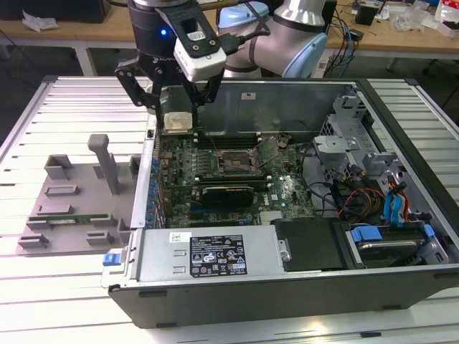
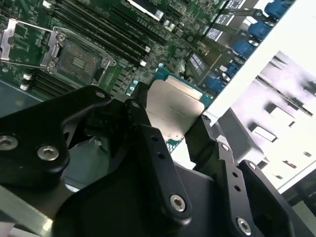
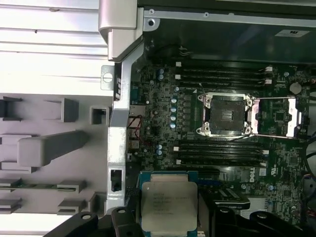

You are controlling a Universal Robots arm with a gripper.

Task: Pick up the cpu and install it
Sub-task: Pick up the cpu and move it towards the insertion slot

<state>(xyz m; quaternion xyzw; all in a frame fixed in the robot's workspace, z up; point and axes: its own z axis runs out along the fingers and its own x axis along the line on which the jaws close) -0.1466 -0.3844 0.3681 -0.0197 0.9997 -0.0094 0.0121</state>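
My gripper (image 1: 178,107) is shut on the cpu (image 1: 177,120), a flat square chip with a silver-grey top, and holds it in the air above the far-left corner of the open computer case. The black fingers (image 2: 148,143) clamp the cpu (image 2: 173,111) on two opposite edges; it shows the same way in the first wrist view, cpu (image 3: 169,206). The motherboard's socket (image 1: 233,162) stands open with its metal frame lifted, to the exterior view's right of the held chip. Both wrist views show that socket (image 3: 227,114), socket (image 2: 79,60), apart from the chip.
The case wall (image 1: 147,179) runs just below the gripper. A grey fixture tray (image 1: 72,201) with an upright post (image 1: 106,163) lies on the exterior view's left, holding a green memory stick (image 1: 64,219). Drive cages and cables (image 1: 373,193) fill the case's right side.
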